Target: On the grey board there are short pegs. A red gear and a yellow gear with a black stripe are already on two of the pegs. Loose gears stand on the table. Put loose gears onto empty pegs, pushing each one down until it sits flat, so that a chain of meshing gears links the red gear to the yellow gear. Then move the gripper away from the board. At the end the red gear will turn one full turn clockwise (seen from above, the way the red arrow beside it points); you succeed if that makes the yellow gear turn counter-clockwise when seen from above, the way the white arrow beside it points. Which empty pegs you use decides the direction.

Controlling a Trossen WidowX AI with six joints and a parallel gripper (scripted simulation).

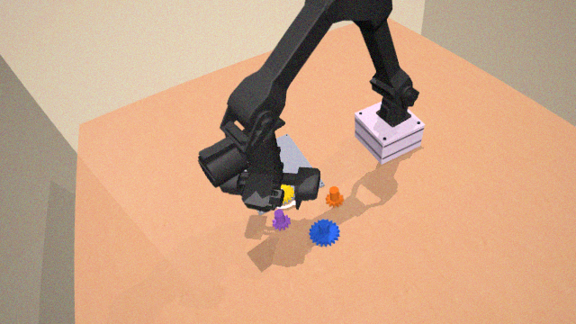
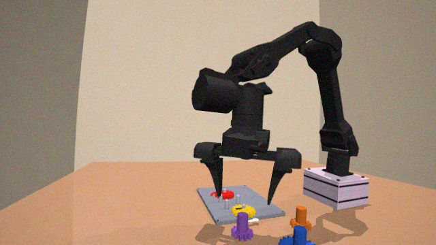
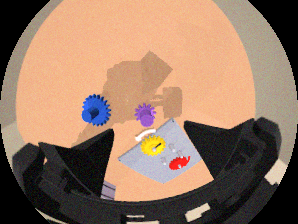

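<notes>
The grey board [image 1: 292,155] [image 2: 212,210] [image 3: 140,165] bears the red gear [image 2: 229,194] [image 3: 176,164] and the yellow gear [image 1: 288,193] [image 2: 248,211] [image 3: 150,145]. Three empty pegs [image 2: 226,205] stand between them. A purple gear [image 1: 280,221] [image 2: 242,229] [image 3: 145,114], a blue gear [image 1: 324,234] [image 2: 300,237] [image 3: 98,109] and an orange gear [image 1: 334,198] [image 2: 301,218] stand upright on the table, off the board. My gripper [image 2: 244,200] is open and empty, pointing down above the board. In the top view the arm hides the red gear and pegs.
The table [image 1: 405,252] carries everything. The purple gear stands close to the board's corner near the yellow gear; blue and orange stand farther to the side. The arm's pale base block [image 1: 382,144] [image 2: 335,190] is at the right. A white arrow [image 2: 253,220] [image 3: 145,134] lies beside the yellow gear.
</notes>
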